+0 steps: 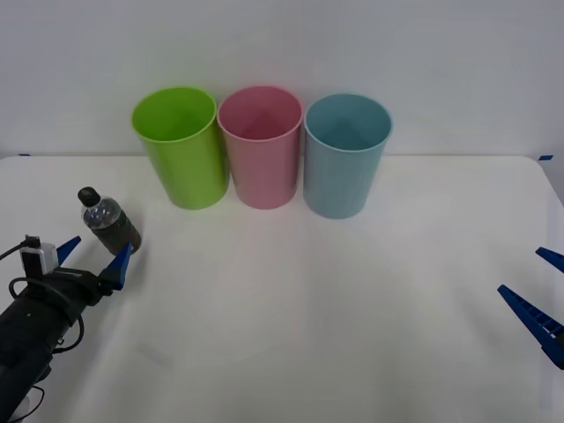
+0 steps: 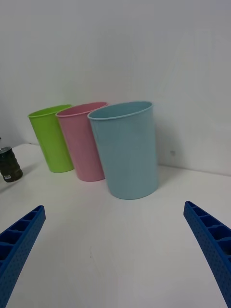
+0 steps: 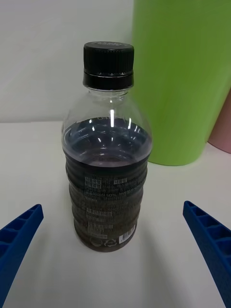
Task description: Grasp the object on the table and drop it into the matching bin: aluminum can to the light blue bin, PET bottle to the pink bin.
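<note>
PET bottle (image 1: 109, 221) is the task's thing, though the notes run from the biggest item down.

Table (image 1: 352, 300): broad white top, takes up the lower two thirds of the front frame, carrying everything.

Bins: three in a row at upper centre of the front frame, sides touching or nearly so. Lime green bin (image 1: 179, 145) at left, pink bin (image 1: 261, 145) in the middle, light blue bin (image 1: 345, 153) at right. All upright, mouths open upward, ready for a drop from above. Pink is the match for a PET bottle, by my reading.

Left gripper (image 1: 92, 256): lower left of the front frame, fingers spread wide, tips just short of the bottle on its near side and not touching it. In the left wrist frame one finger sits at each bottom corner with the bottle centred between; looks lined up so a short push forward would put the body between the fingers.

Right gripper (image 1: 539, 300): lower right edge of the front frame, well apart from everything, fingers spread, seemingly waiting.

Bottle itself: smallest item, left of frame, upright on the table, in front of the green bin and to its left, black cap on, dark liquid up to the shoulder. Standing upright leaves its sides free for a sideways grip.
</note>
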